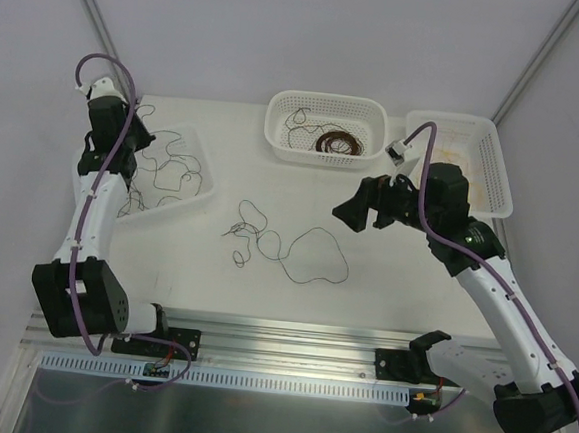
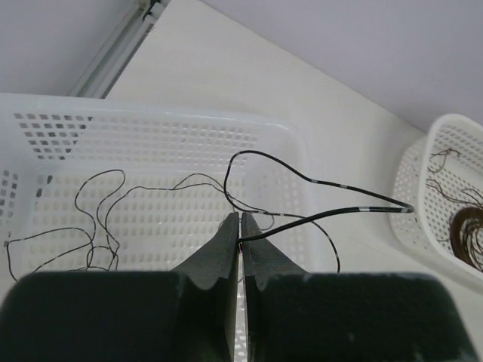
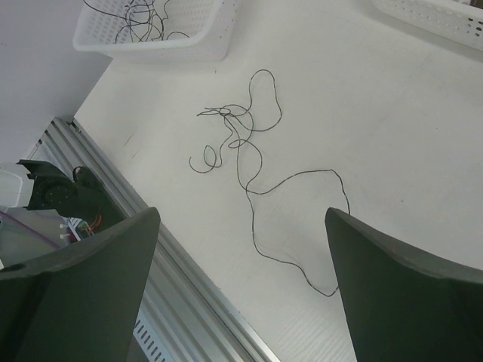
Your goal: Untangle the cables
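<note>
The left gripper (image 2: 239, 223) pinches 1 black cable (image 2: 318, 182) over a white basket (image 2: 151, 121). The right gripper (image 3: 241, 215) hangs wide open above 1 loose cable (image 3: 219, 111) on the table (image 3: 392, 113).

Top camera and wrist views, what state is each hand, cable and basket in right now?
Left hand: shut on thin black cable over left white perforated basket.
Right hand: open, above table.
Black cable squiggle on table: loose, tangled.
Middle white perforated basket: holds coiled brown cable.

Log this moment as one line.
left claw: shut on black cable, over left basket | right claw: open, over table near loose cable
</note>
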